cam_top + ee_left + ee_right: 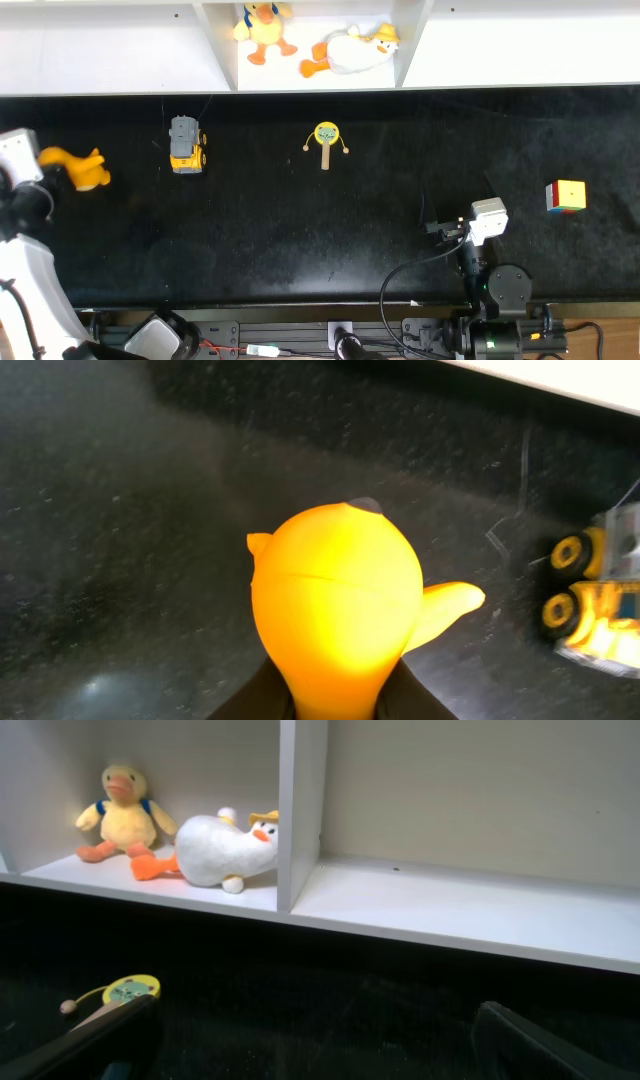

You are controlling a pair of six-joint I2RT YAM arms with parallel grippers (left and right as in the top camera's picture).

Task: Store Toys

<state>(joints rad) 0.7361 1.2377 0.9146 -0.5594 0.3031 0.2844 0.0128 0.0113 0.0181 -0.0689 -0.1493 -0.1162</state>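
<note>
The orange toy (78,168) sits at the far left of the black table (300,240), pinched by the left gripper (330,705). The wrist view shows the 2 dark fingers closed against the narrow end of the toy (335,595), so its bulbous body and 1 stubby limb stick out ahead. Gripping the thin end makes sense: the fat part would be too wide for the jaws. It also leaves the bulk free to go into the shelf first. It looks raised off the surface, though I cannot say so for certain.

Just beside it lies the toy truck (186,145), its yellow wheels showing at the edge of the left wrist view (590,600) and apart from the held toy. Farther along the table are a rattle drum (326,140) near the middle and a colour cube (566,196) well off to the right. These 3 toys lie spread out in a loose row, each with room around it for a grasp.

The white shelf (500,50) runs along the back. Its middle compartment already holds 2 plush toys – a yellow duck (263,25) sitting upright and a white duck (350,50) on its side. The compartments on either side look bare.

The right gripper (320,1050) waits well above the table near its base, fingers spread wide and holding nothing, facing the shelf.
</note>
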